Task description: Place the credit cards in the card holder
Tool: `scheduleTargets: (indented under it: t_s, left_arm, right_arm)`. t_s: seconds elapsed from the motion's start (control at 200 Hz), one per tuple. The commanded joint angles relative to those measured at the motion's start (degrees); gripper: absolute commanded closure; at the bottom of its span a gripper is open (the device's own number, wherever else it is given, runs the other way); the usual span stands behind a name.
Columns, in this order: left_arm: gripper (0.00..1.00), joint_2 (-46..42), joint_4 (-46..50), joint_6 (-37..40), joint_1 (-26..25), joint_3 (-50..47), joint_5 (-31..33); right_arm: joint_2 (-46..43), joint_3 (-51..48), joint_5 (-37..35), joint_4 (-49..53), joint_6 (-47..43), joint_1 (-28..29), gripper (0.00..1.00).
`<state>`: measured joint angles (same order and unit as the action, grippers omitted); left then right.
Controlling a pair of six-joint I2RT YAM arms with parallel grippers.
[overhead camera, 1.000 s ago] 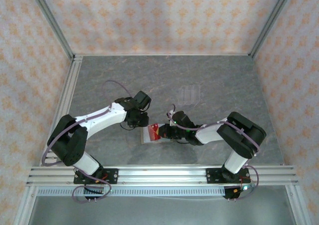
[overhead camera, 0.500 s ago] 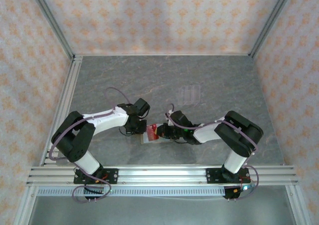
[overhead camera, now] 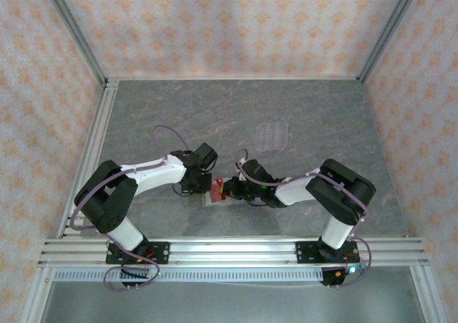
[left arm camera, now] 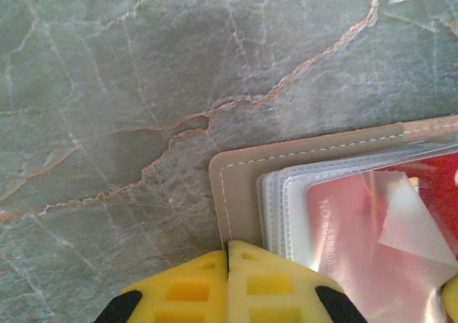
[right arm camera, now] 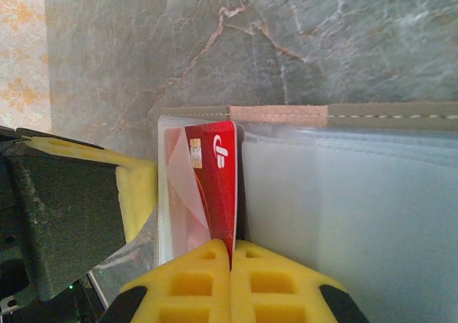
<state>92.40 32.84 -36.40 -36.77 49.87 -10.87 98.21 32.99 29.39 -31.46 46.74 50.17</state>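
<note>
The card holder [overhead camera: 212,199] lies open on the table between both arms, olive-tan rim [left arm camera: 240,172] around clear grey sleeves [right arm camera: 343,208]. My right gripper [right arm camera: 231,246] is shut on a red credit card [right arm camera: 220,172] standing on edge, its far end inside the leftmost sleeve. Through the plastic that card looks pale red [left arm camera: 358,230]. My left gripper [left arm camera: 229,246] is shut, its yellow tips resting at the holder's left edge, one pad over the tan rim. In the top view the left gripper [overhead camera: 206,187] and right gripper [overhead camera: 232,190] face each other across the holder.
A clear plastic slotted stand [overhead camera: 272,135] sits further back on the grey marble table [overhead camera: 322,115]. The aluminium rail [overhead camera: 229,250] runs along the near edge. The left arm's yellow finger [right arm camera: 136,194] lies close beside the card in the right wrist view.
The left arm drew back toward the near side and its gripper closed at the holder's left edge. The right gripper edged slightly left with the card.
</note>
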Motion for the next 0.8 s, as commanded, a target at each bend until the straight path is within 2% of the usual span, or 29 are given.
scheduleTargets:
  t_s: [0.0, 0.14, 0.565, 0.796]
  left_arm:
    - [0.94, 4.19, -4.19, -1.43, -1.57, -2.81, -1.88]
    - [0.94, 3.3, -4.56, -1.92, -1.81, -3.5, -1.7]
    - [0.94, 3.44, -5.5, -2.62, -2.42, -3.8, -1.45]
    - [0.94, 3.8, -5.98, -2.69, -2.38, -3.84, -1.34]
  right_arm:
    - [2.38, -0.35, -3.13, 2.24, 0.92, 1.73, 1.0]
    - [1.53, 0.03, -4.8, 3.55, 0.99, 3.47, 0.93]
    - [-0.06, 1.61, -7.41, 7.0, 0.23, 7.4, 0.91]
    - [-4.02, 2.82, -10.49, 13.05, -2.27, 7.92, 0.64]
